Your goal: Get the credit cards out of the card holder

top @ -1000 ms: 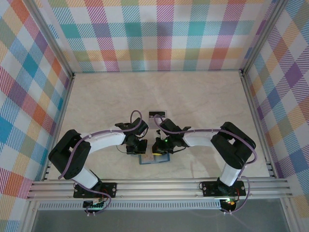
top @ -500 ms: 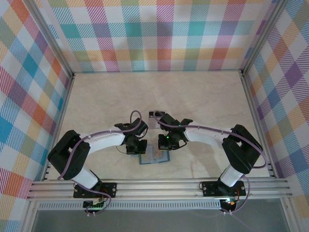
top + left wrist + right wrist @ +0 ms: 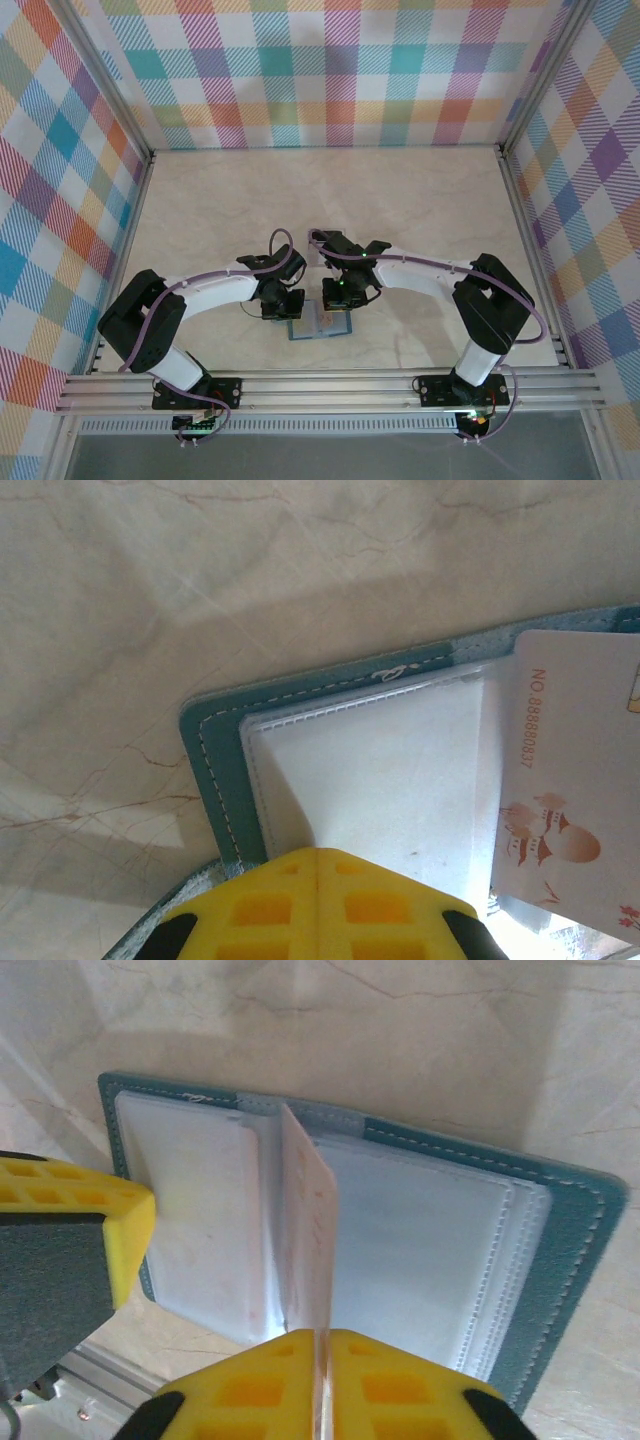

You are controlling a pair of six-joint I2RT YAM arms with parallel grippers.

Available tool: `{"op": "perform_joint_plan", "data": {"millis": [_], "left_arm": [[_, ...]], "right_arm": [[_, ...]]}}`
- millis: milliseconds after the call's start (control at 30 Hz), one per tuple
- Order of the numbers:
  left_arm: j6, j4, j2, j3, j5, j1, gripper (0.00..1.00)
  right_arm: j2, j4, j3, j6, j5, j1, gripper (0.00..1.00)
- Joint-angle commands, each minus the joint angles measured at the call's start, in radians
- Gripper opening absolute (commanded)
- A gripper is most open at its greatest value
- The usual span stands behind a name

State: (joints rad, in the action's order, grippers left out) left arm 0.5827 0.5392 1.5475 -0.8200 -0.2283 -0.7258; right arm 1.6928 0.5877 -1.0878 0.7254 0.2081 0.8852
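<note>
The teal-blue card holder (image 3: 318, 328) lies open on the marble table close to the near edge, its clear pockets facing up (image 3: 215, 770) (image 3: 570, 1230). My left gripper (image 3: 283, 305) (image 3: 318, 852) is shut, and its yellow tips press down on the holder's left page. My right gripper (image 3: 338, 297) (image 3: 322, 1335) is shut on a pale pinkish credit card (image 3: 308, 1230), which stands on edge over the holder's fold. In the left wrist view that card (image 3: 575, 780) shows red printed digits and small drawings. The left gripper's fingers (image 3: 75, 1230) sit at the holder's left edge.
Aluminium rails (image 3: 330, 385) run along the near table edge just in front of the holder (image 3: 90, 1385). Checkered walls (image 3: 330, 80) enclose the table on three sides. Bare marble (image 3: 330, 190) stretches behind both arms.
My right gripper has shifted a little away from the near edge above the holder, with the card in it, and its arm has stretched out. The left arm has stayed put.
</note>
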Motion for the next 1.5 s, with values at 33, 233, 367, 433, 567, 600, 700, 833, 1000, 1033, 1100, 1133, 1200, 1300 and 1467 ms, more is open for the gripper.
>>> {"op": "perform_joint_plan", "data": {"millis": [33,233,367,433,567,600,700,833,1000,1033,1100,1133,1200,1300,1467], "left_arm": [[-0.018,0.014,0.02,0.001,-0.022,-0.007,0.04],[-0.02,0.008,0.01,0.002,-0.022,-0.006,0.04],[-0.016,0.009,-0.018,0.001,-0.013,-0.006,0.04],[-0.009,0.012,-0.056,0.008,0.006,-0.006,0.05],[-0.007,0.035,-0.122,-0.001,0.034,-0.006,0.06],[-0.009,0.045,-0.134,-0.005,0.041,-0.004,0.06],[-0.01,0.065,-0.158,-0.014,0.064,0.002,0.07],[-0.007,0.077,-0.177,-0.008,0.075,0.009,0.08],[-0.008,0.089,-0.198,0.005,0.084,0.014,0.08],[-0.008,0.093,-0.201,0.005,0.084,0.015,0.08],[-0.007,0.092,-0.207,0.012,0.086,0.016,0.09],[-0.004,0.091,-0.206,0.014,0.086,0.016,0.09],[-0.006,0.093,-0.201,0.011,0.084,0.016,0.09],[-0.009,0.103,-0.204,0.008,0.091,0.018,0.09],[-0.005,0.115,-0.232,0.022,0.111,0.018,0.09]], "right_arm": [[0.016,-0.038,0.015,0.026,0.048,0.005,0.18],[0.008,-0.043,0.028,0.037,0.041,0.004,0.11],[-0.018,-0.018,0.025,0.037,0.013,0.004,0.06],[-0.049,0.01,0.019,0.031,-0.018,0.003,0.05],[-0.121,0.047,0.006,0.006,-0.061,-0.015,0.04],[-0.138,0.047,0.005,-0.012,-0.059,-0.023,0.05],[-0.167,0.063,-0.011,-0.086,-0.066,-0.054,0.05],[-0.176,0.09,-0.065,-0.259,-0.066,-0.099,0.05],[-0.133,0.124,-0.166,-0.624,-0.107,-0.149,0.05],[-0.115,0.134,-0.194,-0.728,-0.101,-0.152,0.04],[-0.08,0.161,-0.241,-0.956,-0.105,-0.152,0.04],[-0.061,0.176,-0.271,-1.051,-0.121,-0.152,0.03],[-0.027,0.202,-0.322,-1.228,-0.149,-0.153,0.0],[0.026,0.255,-0.389,-1.45,-0.162,-0.155,0.0],[0.141,0.388,-0.572,-1.601,-0.185,-0.183,0.0]]}}
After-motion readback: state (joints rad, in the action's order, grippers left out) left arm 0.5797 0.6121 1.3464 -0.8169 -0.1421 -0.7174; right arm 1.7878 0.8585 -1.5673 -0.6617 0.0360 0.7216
